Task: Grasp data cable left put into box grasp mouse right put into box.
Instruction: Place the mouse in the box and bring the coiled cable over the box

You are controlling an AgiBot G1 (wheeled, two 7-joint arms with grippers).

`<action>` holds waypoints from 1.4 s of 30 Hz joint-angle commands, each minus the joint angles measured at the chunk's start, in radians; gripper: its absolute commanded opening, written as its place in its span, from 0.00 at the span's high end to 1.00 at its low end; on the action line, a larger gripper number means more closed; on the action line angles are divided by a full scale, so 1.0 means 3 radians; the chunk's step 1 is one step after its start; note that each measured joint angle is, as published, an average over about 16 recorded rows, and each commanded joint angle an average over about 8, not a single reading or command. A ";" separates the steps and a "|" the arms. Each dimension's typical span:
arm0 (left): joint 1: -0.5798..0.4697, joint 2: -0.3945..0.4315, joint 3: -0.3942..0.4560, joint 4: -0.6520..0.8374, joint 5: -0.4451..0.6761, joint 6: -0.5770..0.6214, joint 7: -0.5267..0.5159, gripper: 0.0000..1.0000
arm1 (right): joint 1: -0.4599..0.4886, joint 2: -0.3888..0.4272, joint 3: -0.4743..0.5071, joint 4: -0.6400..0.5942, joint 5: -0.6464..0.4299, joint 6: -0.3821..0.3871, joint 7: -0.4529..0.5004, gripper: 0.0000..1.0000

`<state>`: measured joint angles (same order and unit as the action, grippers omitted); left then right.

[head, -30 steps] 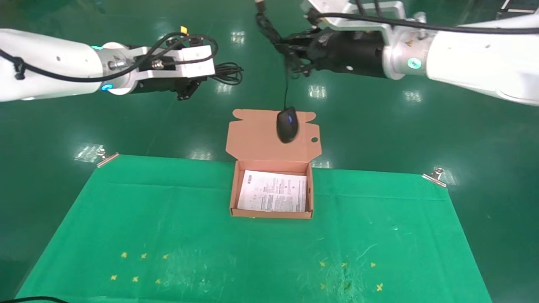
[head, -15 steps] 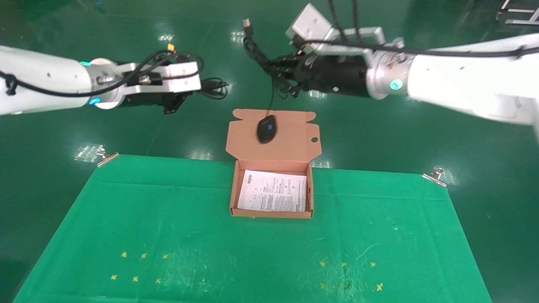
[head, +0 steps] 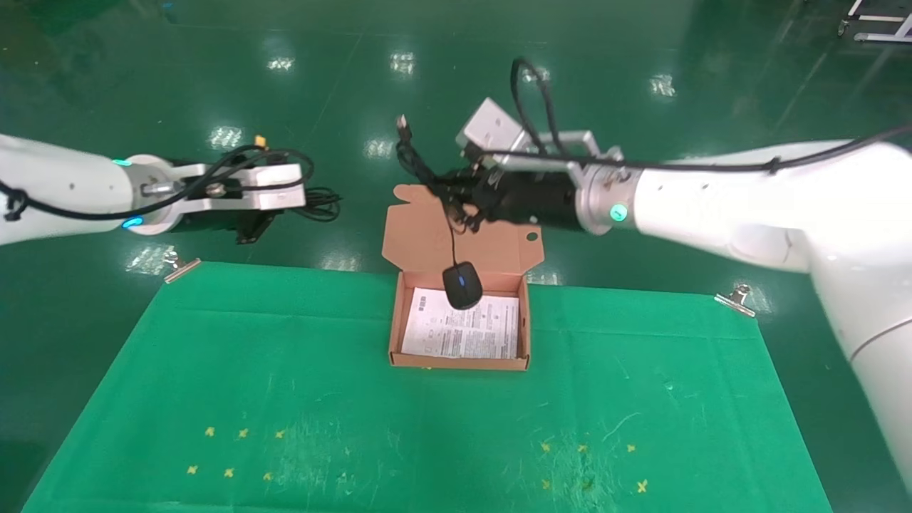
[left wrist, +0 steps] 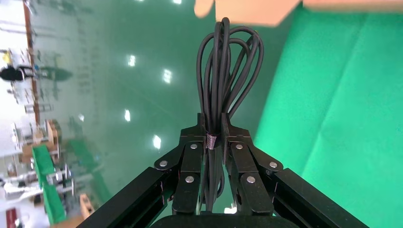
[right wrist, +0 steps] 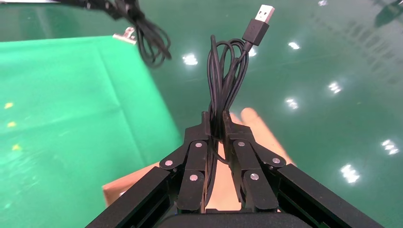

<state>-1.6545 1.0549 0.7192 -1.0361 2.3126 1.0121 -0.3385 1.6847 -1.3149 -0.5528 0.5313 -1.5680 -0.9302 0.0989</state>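
Observation:
The salmon-orange box [head: 393, 335] stands open at the far edge of the green cloth, its flap lid [head: 420, 239] raised behind it and a white printed sheet [head: 463, 331] on its bottom. My right gripper [head: 467, 206] [right wrist: 216, 118] is shut on the mouse's coiled cord [right wrist: 223, 85], above the lid. The black mouse [head: 462, 285] hangs from that cord over the box's far end. My left gripper [head: 274, 214] [left wrist: 215, 123] is shut on the tied data cable [left wrist: 223, 76] [head: 317, 203], held in the air left of the box. The cable also shows in the right wrist view [right wrist: 152, 40].
The green cloth [head: 285, 399] covers the table and is held by metal clips at the far corners [head: 178, 267] [head: 737, 298]. Small yellow marks [head: 235, 452] [head: 591, 467] lie on its near part. Shiny green floor [head: 684, 107] lies beyond.
My right arm has come down and towards me, and the hanging mouse has dropped from in front of the lid to just over the box. My left arm has lowered and moved left.

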 commanded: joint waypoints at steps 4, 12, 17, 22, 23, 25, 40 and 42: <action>0.0045 -0.0053 0.0025 -0.0095 0.0142 0.0087 -0.0154 1.00 | -0.0081 -0.0064 0.0008 -0.0146 0.0072 0.0006 -0.0061 1.00; 0.0071 -0.0071 0.0030 -0.0192 0.0204 0.0129 -0.0249 1.00 | -0.0216 -0.0114 -0.0054 -0.0367 0.0167 0.0107 -0.0094 1.00; 0.0077 -0.0075 0.0030 -0.0213 0.0215 0.0136 -0.0267 1.00 | -0.0257 -0.0127 -0.0187 -0.0493 0.0128 0.0141 -0.0155 1.00; 0.0080 -0.0077 0.0030 -0.0222 0.0220 0.0139 -0.0275 1.00 | -0.0237 -0.0147 -0.0425 -0.0587 -0.0032 0.0158 -0.0263 1.00; 0.0080 -0.0077 0.0030 -0.0223 0.0221 0.0140 -0.0276 1.00 | -0.0228 -0.0152 -0.0484 -0.0589 -0.0072 0.0165 -0.0289 1.00; 0.0081 -0.0077 0.0030 -0.0225 0.0221 0.0140 -0.0277 1.00 | -0.0212 -0.0161 -0.0606 -0.0569 -0.0150 0.0188 -0.0342 1.00; 0.0085 -0.0080 0.0032 -0.0231 0.0226 0.0144 -0.0280 1.00 | -0.0212 -0.0180 -0.1168 -0.0233 -0.0267 0.0479 -0.0580 0.06; 0.0085 -0.0080 0.0032 -0.0231 0.0226 0.0144 -0.0280 1.00 | -0.0212 -0.0180 -0.1174 -0.0229 -0.0266 0.0484 -0.0581 0.00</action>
<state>-1.6292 1.0311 0.7286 -1.1054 2.3801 1.0552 -0.4224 1.6202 -1.3648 -0.8974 0.4629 -1.6444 -0.7907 -0.0729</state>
